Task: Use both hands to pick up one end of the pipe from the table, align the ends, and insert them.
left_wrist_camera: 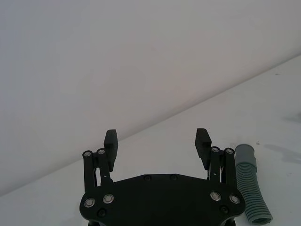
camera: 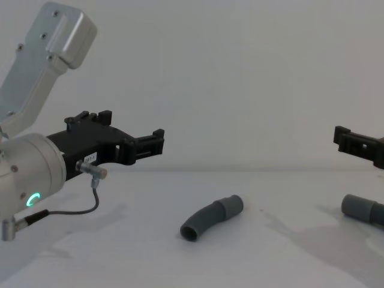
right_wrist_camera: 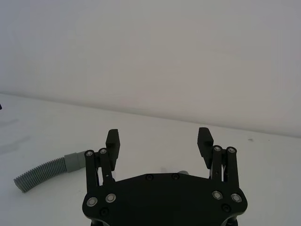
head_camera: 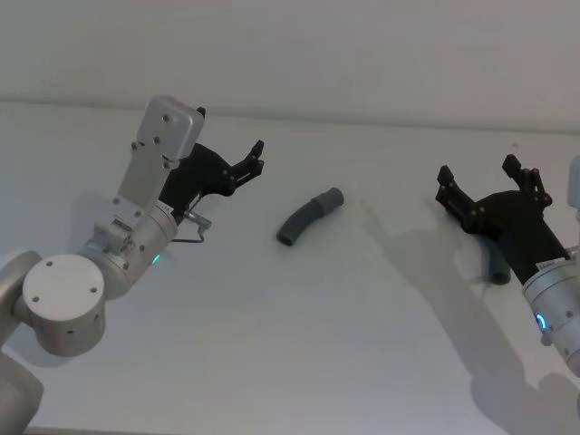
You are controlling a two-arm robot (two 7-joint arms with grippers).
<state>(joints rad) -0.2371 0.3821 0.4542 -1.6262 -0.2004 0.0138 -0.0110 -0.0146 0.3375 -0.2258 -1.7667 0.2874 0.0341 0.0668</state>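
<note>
Pipe's straight piece (head_camera: 497, 267) lies on the table (head_camera: 299, 353) just beneath the right gripper (head_camera: 478, 172). The curved piece (head_camera: 308, 216) rests farther off, between both grippers and nearer the left gripper (head_camera: 256, 159). Each gripper hovers empty, jaws spread wide, seemingly poised to take one piece each.

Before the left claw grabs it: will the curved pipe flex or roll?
Curved pipe probably flexes a little: its ribbed section looks like bellows. Its bend should stop it rolling far. The open end shows it's hollow, so likely light. Left claw and right claw hover open, off it.
</note>
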